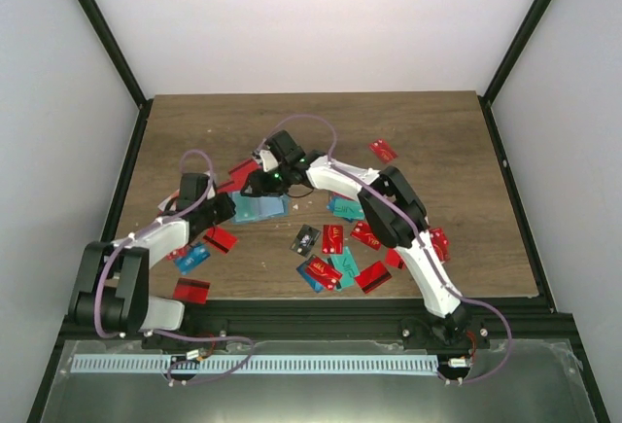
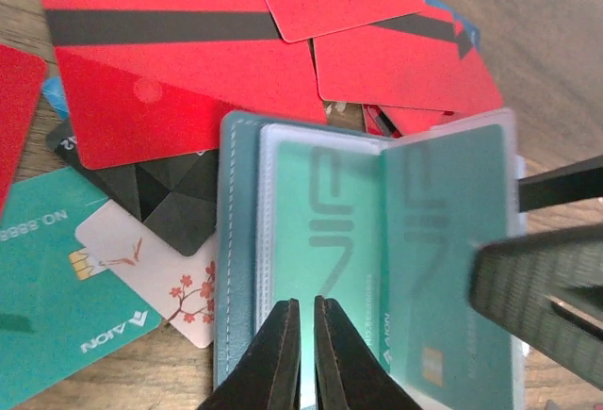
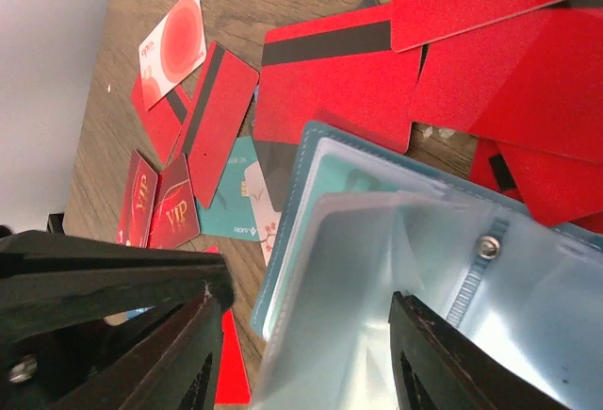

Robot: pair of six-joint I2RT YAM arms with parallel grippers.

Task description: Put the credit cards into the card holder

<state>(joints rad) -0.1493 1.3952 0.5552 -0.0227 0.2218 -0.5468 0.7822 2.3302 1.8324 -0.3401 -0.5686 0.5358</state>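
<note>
The teal card holder [image 1: 260,209] lies open on the wood, its clear sleeves [image 2: 320,221] fanned, with a teal card [image 2: 448,240] inside one. My left gripper [image 2: 306,304] is pinched shut at the holder's left end, also seen from above [image 1: 233,205]. My right gripper [image 3: 307,302] stands open astride a raised clear sleeve [image 3: 377,269], and reaches in from the far side [image 1: 264,184]. Its blurred fingers [image 2: 537,283] show in the left wrist view. Loose credit cards surround the holder: red [image 2: 179,80], teal [image 2: 57,306], white with blossoms [image 2: 179,292], black [image 2: 174,198].
Several more cards lie scattered right of centre [image 1: 335,248], one red card [image 1: 383,150] at the back and others [image 1: 192,290] by the left arm. Red VIP cards [image 3: 155,207] lie left of the holder. A black frame [image 1: 515,199] borders the table.
</note>
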